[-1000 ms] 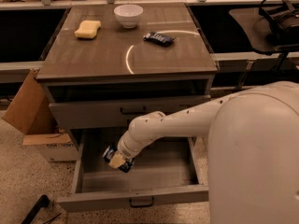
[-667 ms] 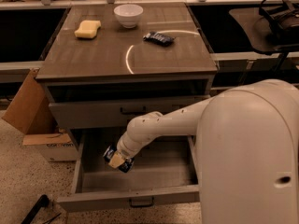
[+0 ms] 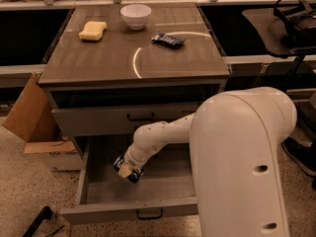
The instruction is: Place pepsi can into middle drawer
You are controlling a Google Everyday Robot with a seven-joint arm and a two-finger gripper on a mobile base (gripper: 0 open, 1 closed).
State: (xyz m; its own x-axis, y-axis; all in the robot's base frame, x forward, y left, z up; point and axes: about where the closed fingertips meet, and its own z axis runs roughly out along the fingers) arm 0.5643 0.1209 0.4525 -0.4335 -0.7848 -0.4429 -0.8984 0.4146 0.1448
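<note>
The middle drawer (image 3: 98,214) is pulled open below the shut upper drawer front (image 3: 98,120). Its grey floor shows, and its front has a small dark handle. My arm reaches down into it from the right. My gripper (image 3: 126,171) is inside the drawer's left part, opening around the pepsi can (image 3: 132,173), a small blue can tilted just above or on the drawer floor. Only parts of the can show around the fingers.
On the cabinet top (image 3: 103,58) lie a yellow sponge (image 3: 93,30), a white bowl (image 3: 136,16) and a dark-blue snack packet (image 3: 168,40). A cardboard box (image 3: 34,127) stands left of the cabinet. A black chair (image 3: 291,28) is at the right. My white arm housing (image 3: 242,167) fills the lower right.
The gripper with the can has stayed at nearly the same place in the drawer. The white arm housing takes up a different part of the right side of the view.
</note>
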